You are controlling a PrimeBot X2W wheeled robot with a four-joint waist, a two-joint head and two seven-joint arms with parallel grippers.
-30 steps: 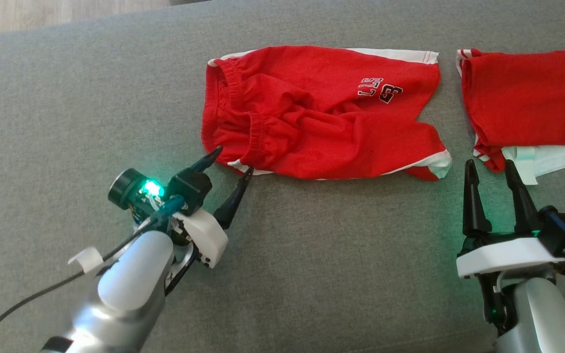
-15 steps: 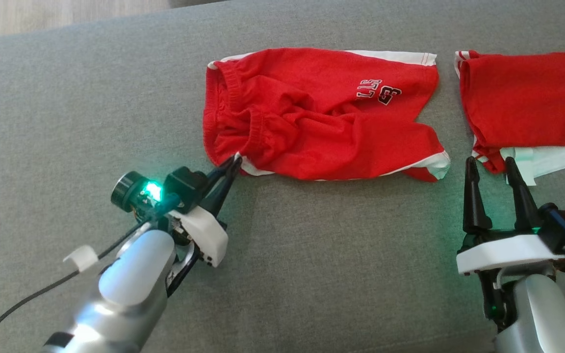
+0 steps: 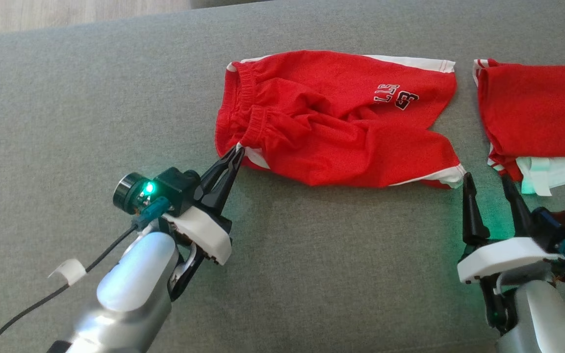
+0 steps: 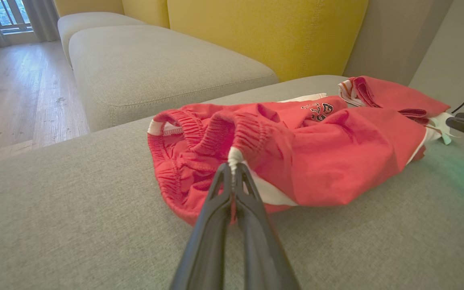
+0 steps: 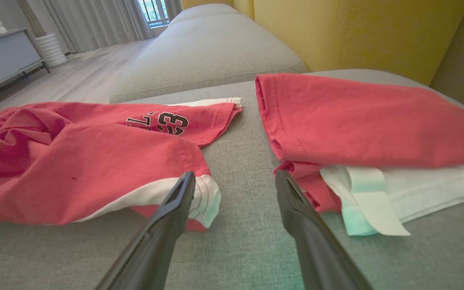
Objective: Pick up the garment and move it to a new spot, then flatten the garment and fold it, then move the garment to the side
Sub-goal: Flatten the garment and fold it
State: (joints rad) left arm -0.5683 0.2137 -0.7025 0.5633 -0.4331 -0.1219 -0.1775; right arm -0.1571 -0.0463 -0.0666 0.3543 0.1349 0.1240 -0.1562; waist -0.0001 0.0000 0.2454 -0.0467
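- Two red garments on a grey cushion (image 3: 91, 98): crumpled red shorts (image 3: 336, 132) at centre, a folded red garment (image 3: 537, 113) at the robot's right, a strip of bare cushion between them.
- Waistband of the red shorts toward the robot's left, white-trimmed leg hems toward its right, black-and-white lettering on the far leg; fabric wrinkled, not flattened.
- Fingers of the left gripper (image 3: 238, 148) together — clamped on the near waistband corner of the red shorts, at the white side stripe; in the left wrist view, fabric gathered to a small peak at the tips of the left gripper (image 4: 232, 166).
- Fingers of the right gripper (image 3: 487, 177) apart, nothing between them; tips near the front leg hem, over the gap between the two garments. Contact of one finger with the white hem in the right wrist view — impossible to tell.
- Beneath the near edge of the folded red garment, a white layer (image 5: 429, 181) and a pale tag (image 5: 367, 201) protruding.
- Behind the grey cushion, a yellow backrest (image 4: 264, 32); beside it, a wooden floor (image 4: 14, 88).
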